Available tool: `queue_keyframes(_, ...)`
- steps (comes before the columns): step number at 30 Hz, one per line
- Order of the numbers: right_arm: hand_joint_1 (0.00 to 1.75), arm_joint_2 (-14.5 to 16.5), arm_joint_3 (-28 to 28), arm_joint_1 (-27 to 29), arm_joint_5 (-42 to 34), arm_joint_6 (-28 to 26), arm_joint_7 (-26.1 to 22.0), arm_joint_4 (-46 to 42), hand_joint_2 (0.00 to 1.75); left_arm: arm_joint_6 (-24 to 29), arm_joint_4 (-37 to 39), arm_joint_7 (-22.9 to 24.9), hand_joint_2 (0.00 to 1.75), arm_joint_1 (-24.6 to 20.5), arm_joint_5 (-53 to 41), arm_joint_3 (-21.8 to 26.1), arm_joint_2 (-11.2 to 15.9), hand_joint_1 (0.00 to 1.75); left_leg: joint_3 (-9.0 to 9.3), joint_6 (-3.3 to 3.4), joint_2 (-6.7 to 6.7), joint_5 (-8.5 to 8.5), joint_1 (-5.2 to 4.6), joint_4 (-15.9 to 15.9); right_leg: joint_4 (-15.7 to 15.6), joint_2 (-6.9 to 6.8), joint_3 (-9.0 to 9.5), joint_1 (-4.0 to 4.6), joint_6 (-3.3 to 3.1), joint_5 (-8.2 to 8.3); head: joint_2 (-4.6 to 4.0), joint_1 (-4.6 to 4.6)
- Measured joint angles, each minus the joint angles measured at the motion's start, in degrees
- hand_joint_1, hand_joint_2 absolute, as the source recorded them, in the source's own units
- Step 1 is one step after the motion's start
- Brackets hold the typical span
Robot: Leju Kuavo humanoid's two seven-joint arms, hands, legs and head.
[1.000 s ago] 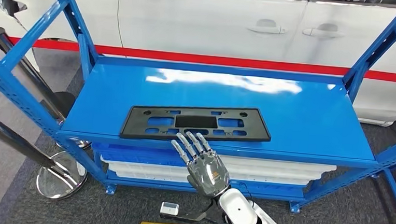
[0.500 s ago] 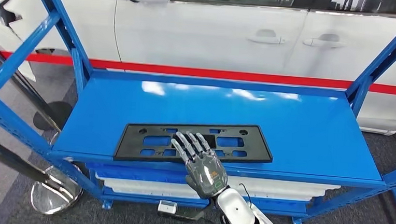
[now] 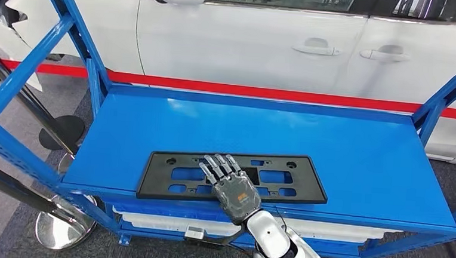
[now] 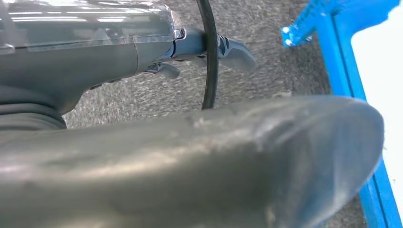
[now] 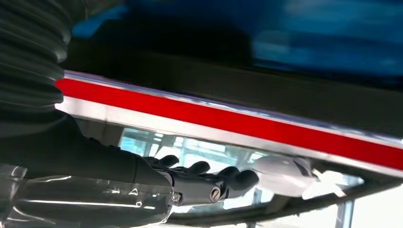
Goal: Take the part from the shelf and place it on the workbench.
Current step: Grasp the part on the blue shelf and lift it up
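Nearest to us, low in the head view, we record the right arm (image 3: 278,246): a silver forearm rising from the bottom edge towards the shelf front.

Right hand (image 3: 234,188): palm down, back of the hand towards us, fingers (image 3: 216,167) straight and slightly spread. It lies over the near middle of the part, fingertips reaching almost to its far edge. Nothing is clasped in it; whether the palm presses on the part or hangs just above it, we cannot tell. The right wrist view gives us the same dark fingers (image 5: 223,178) extended side by side, with a red stripe and white bodywork beyond.

Left hand (image 4: 214,47): in its wrist view we find a grey thumb tip and a blurred grey mass across the picture, over grey carpet, with a blue shelf post to one side. Whether its fingers are apart or curled, we cannot tell.

Part (image 3: 282,177): a flat black rectangular plastic frame with several cut-out windows and small holes, lying flat on the shelf near its front edge, its long side running along that edge.

Shelf (image 3: 344,142): a glossy blue steel deck on blue perforated uprights and diagonal braces; white trays (image 3: 327,231) sit on the tier beneath.

Floor, left: a chrome stanchion base (image 3: 58,226) on grey carpet.

Farthest: a white car (image 3: 249,40) with two door handles and a red stripe along its lower side, standing just behind the shelf.
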Motion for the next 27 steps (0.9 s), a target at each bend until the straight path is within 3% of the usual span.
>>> queue_keyframes(2, 0.00, 0.0, -0.1, -1.3, 0.3, 0.9, 0.3, 1.4, 1.75, 0.0, 0.0, 0.1, 0.00, -0.3, 0.0, -0.4, 0.1, 0.00, 0.23, -0.66, 0.08, -0.08, 0.05, -0.3, -1.0, 0.07, 0.45, -0.19, -0.27, 0.24, 0.00, 0.00)
queue_keyframes(4, 0.00, 0.1, -0.1, -2.3, 0.3, 1.3, 0.5, 2.6, 1.75, 0.0, 0.0, 0.2, 0.00, -0.4, 0.1, -0.6, 0.1, 0.00, -0.22, -1.28, 0.13, -1.30, 0.05, 1.3, -2.3, 0.01, 1.39, -0.70, -0.55, 0.60, 0.00, 0.00)
queue_keyframes(7, 0.00, 0.1, -0.5, -2.9, 0.1, 1.6, 1.0, 4.1, 1.75, 0.0, 0.0, 0.4, 0.00, -0.4, 0.3, -0.8, 0.3, 0.00, -5.22, -2.13, 0.15, -5.93, 0.44, 11.3, -2.7, -0.16, 1.98, -0.88, -0.74, 0.56, 0.00, 0.00)
queue_keyframes(8, 0.00, 0.2, -0.8, -2.9, -0.1, 1.5, 1.1, 4.5, 1.75, 0.0, 0.0, 0.4, 0.00, -0.3, 0.3, -0.9, 0.4, 0.00, -6.77, -2.36, 0.16, -6.60, 0.58, 14.0, -2.7, -0.16, 2.01, -0.89, -0.73, 0.48, 0.00, -0.01)
queue_keyframes(9, 0.02, 0.2, -1.2, -2.9, -0.3, 1.4, 1.2, 4.7, 1.75, 0.0, 0.0, 0.5, 0.00, -0.2, 0.4, -0.9, 0.4, 0.00, -7.34, -2.54, 0.16, -6.11, 0.71, 14.7, -2.6, -0.14, 2.06, -0.92, -0.66, 0.36, 0.00, 0.00)
queue_keyframes(10, 0.17, 0.2, -1.5, -2.9, -0.5, 1.3, 1.3, 4.9, 1.75, 0.0, 0.0, 0.5, 0.00, -0.1, 0.5, -0.9, 0.5, 0.00, -6.81, -2.67, 0.17, -4.56, 0.85, 13.1, -2.5, -0.11, 2.15, -0.98, -0.54, 0.21, 0.00, -0.01)
queue_keyframes(11, 0.33, 0.3, -1.8, -2.9, -0.7, 1.2, 1.4, 5.1, 1.75, 0.0, 0.0, 0.5, 0.00, 0.0, 0.6, -1.0, 0.6, 0.00, -5.28, -2.77, 0.18, -2.32, 1.00, 9.7, -2.2, -0.06, 2.25, -1.04, -0.36, -0.01, 0.00, -0.01)
queue_keyframes(13, 1.19, 0.4, -2.5, -2.9, -1.2, 1.1, 1.6, 5.3, 1.75, 0.0, 0.0, 0.5, 0.00, -0.1, 0.7, -1.1, 0.7, 0.00, -2.00, -2.61, 0.10, 0.61, 1.10, 2.6, -1.6, 0.05, 2.26, -1.00, 0.21, -0.54, 0.00, 0.00)
queue_keyframes(15, 1.75, 0.5, -3.1, -2.7, -1.7, 1.3, 1.7, 5.6, 1.75, 0.0, 0.0, 0.5, 0.00, -0.1, 0.8, -1.4, 0.7, 0.00, -0.94, -1.91, -0.02, 0.96, 0.92, 0.1, -1.2, 0.15, 2.02, -0.81, 0.80, -0.78, 0.00, 0.01)
queue_keyframes(17, 1.75, 0.6, -3.7, -2.4, -2.2, 1.5, 1.7, 5.9, 1.75, 0.0, 0.0, 0.5, 0.00, 0.0, 0.9, -1.6, 0.7, 0.00, -1.02, -1.02, -0.05, 1.19, 0.83, -0.1, -1.2, 0.20, 1.88, -0.83, 1.34, -0.80, 0.00, 0.00)
queue_keyframes(19, 1.75, 0.6, -4.2, -2.1, -2.6, 1.7, 1.7, 6.0, 1.75, 0.0, 0.0, 0.5, 0.00, 0.1, 1.1, -1.7, 0.7, 0.00, -0.93, -0.27, 0.00, 1.45, 0.93, -0.4, 0.5, 0.15, 1.19, -0.99, 1.91, -2.08, 0.00, 0.01)
queue_keyframes(22, 1.75, 0.6, -4.6, -1.8, -2.9, 2.0, 1.7, 6.1, 1.75, 0.0, 0.0, 0.5, 0.00, 0.0, 1.2, -1.8, 0.7, 0.00, -1.00, 0.32, 0.12, 1.53, 0.99, -0.5, 8.4, 0.07, -2.65, -1.12, 2.45, -6.30, 0.00, 0.01)
queue_keyframes(24, 1.75, 0.6, -4.8, -1.4, -3.1, 2.0, 1.7, 6.3, 1.75, 0.0, 0.0, 0.5, 0.00, 0.1, 1.3, -1.8, 0.7, 0.00, -1.07, 0.41, 0.16, 1.48, 0.92, -0.5, 14.0, 0.07, -5.69, -1.16, 2.57, -8.05, 0.00, 0.01)
queue_keyframes(25, 1.75, 0.6, -4.9, -1.1, -3.2, 2.0, 1.7, 6.4, 1.75, 0.0, 0.0, 0.6, 0.00, 0.1, 1.3, -1.8, 0.7, 0.00, -1.05, 0.44, 0.15, 1.44, 0.88, -0.5, 15.2, 0.07, -6.55, -1.17, 2.55, -7.88, 0.00, 0.01)
queue_keyframes(26, 1.75, 0.6, -5.0, -0.9, -3.4, 2.0, 1.7, 6.4, 1.75, 0.0, 0.0, 0.6, 0.00, 0.1, 1.3, -1.8, 0.7, 0.00, -0.97, 0.43, 0.12, 1.39, 0.86, -0.5, 14.5, 0.07, -6.43, -1.15, 2.43, -6.71, 0.00, 0.01)
queue_keyframes(27, 1.75, 0.6, -5.1, -0.8, -3.5, 2.0, 1.6, 6.4, 1.75, 0.0, 0.0, 0.6, 0.00, 0.1, 1.4, -1.8, 0.7, 0.00, -0.83, 0.38, 0.07, 1.33, 0.82, -0.5, 11.6, 0.07, -5.19, -1.12, 2.18, -4.66, 0.00, 0.01)
